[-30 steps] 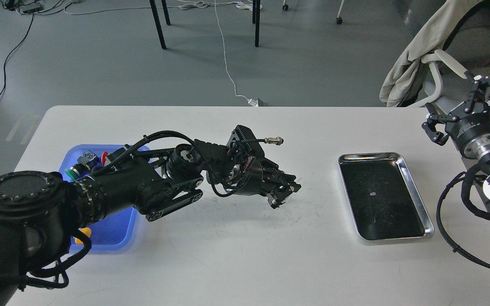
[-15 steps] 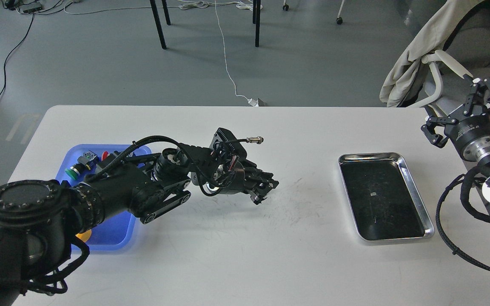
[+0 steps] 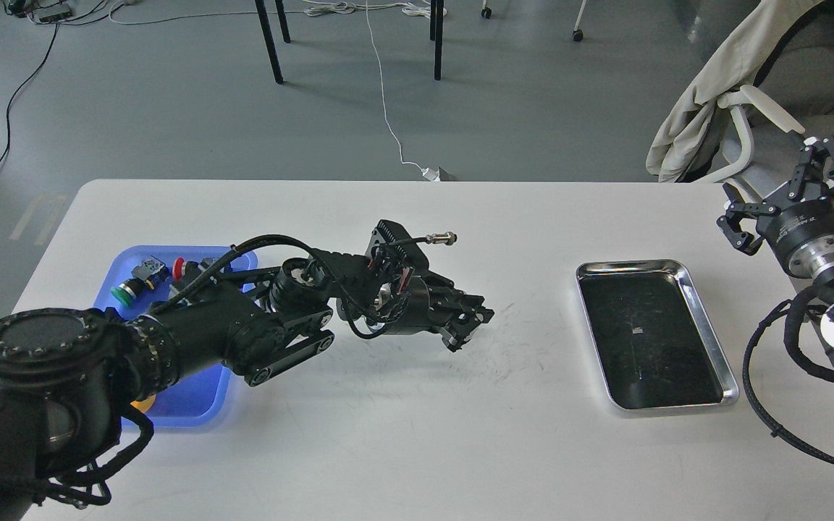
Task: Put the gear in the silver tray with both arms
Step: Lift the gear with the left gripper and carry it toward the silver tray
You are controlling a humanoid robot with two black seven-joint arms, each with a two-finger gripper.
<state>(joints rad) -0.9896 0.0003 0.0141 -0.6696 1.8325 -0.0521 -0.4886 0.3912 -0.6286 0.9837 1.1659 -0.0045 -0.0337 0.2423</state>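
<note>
The silver tray (image 3: 630,265) lies on the right side of the white table, and its dark bottom holds nothing. My left gripper (image 3: 471,325) hovers low over the middle of the table, pointing right, well left of the silver tray. Its fingers are dark and bunched together, so I cannot tell whether they hold anything. No gear shows clearly anywhere. My right gripper (image 3: 783,192) is raised past the table's right edge, above and right of the tray. Its jaws are spread wide and it is empty.
A blue plastic tray (image 3: 192,405) sits at the left, partly under my left arm, with a green button (image 3: 124,291), a red button (image 3: 179,268) and other small parts. A chair with a beige cloth (image 3: 706,108) stands behind the right corner.
My left gripper pulled back left over the table, then moved partway right again. My right gripper barely moved and stayed open.
</note>
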